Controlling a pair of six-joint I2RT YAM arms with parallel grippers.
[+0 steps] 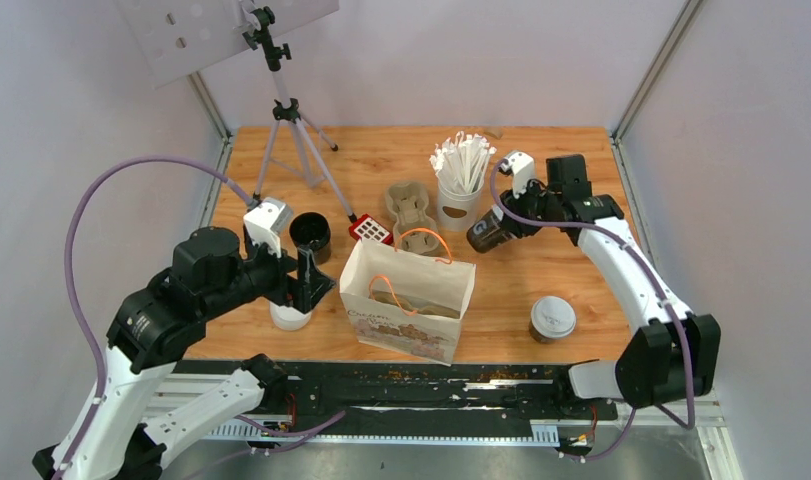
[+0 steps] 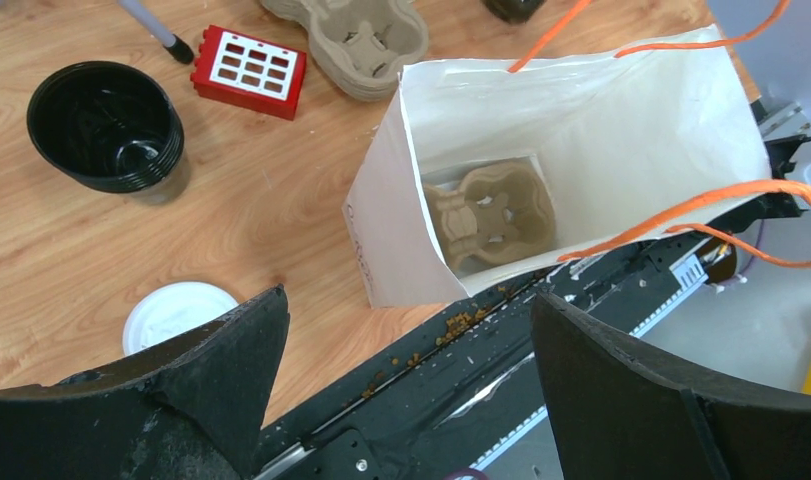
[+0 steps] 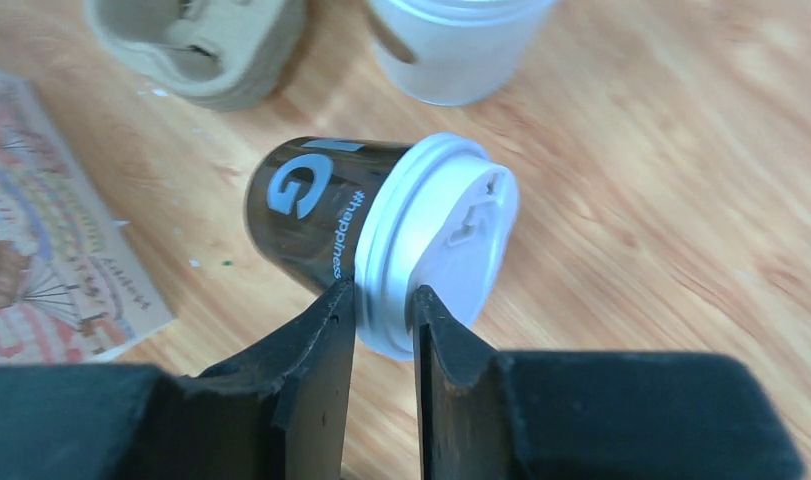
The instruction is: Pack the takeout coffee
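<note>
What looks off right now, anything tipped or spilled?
The cup in the right gripper is tipped sideways, pinched only at its lid rim, so the lid might pop off. No spill shows. Brown crumbs litter the black rail by the bag.

Left end effector [image 2: 409, 300] spread wide; right end effector [image 3: 383, 295] pinched narrow.

A robotics lab test cell: the wooden tabletop [image 1: 571, 270] is boxed in by plain white walls [image 1: 431, 60] on metal corner posts [image 1: 654, 70], a tripod [image 1: 291, 112] with a perforated panel [image 1: 211, 30] stands at its far left, and a black mounting rail [image 1: 431, 385] lines its near edge.
</note>
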